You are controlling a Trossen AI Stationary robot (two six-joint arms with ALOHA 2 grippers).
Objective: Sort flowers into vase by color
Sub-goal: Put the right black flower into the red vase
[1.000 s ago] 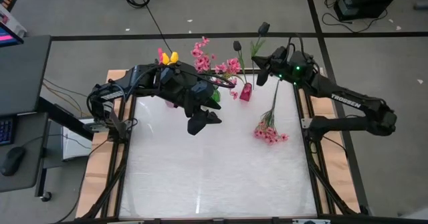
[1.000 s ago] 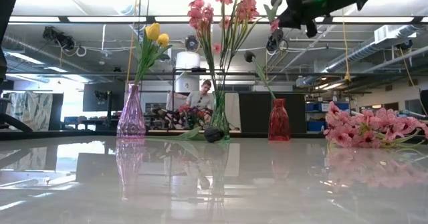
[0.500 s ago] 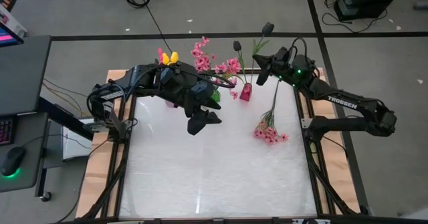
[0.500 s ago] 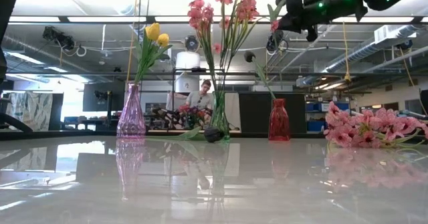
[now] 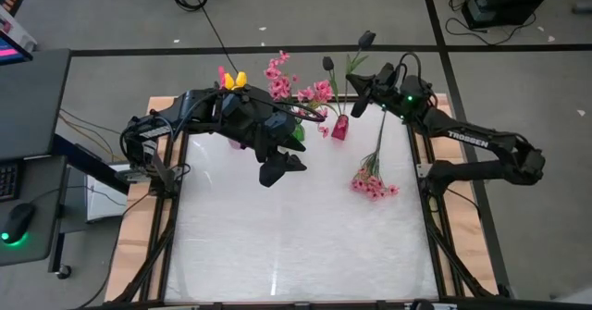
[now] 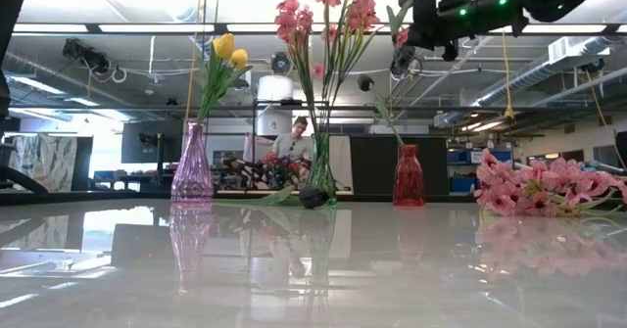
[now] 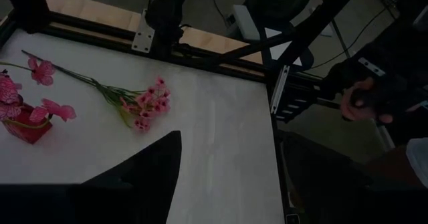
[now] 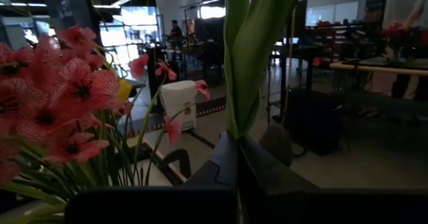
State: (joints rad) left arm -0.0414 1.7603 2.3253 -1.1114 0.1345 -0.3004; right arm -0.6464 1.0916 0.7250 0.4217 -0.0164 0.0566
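The right gripper (image 5: 363,81) has edged left toward the red vase (image 5: 339,128) at upper centre of the high view, clenched on a dark tulip (image 5: 366,40). A pink spray (image 5: 374,182) lies on the counter (image 5: 296,236) right of centre; the left gripper (image 5: 282,165), apparently parted and empty, hangs at centre. In the low view, yellow tulips (image 6: 227,48) stand in the purple vase (image 6: 192,166) at left. The right wrist view shows green leaves (image 8: 251,43) pinched between the fingers.
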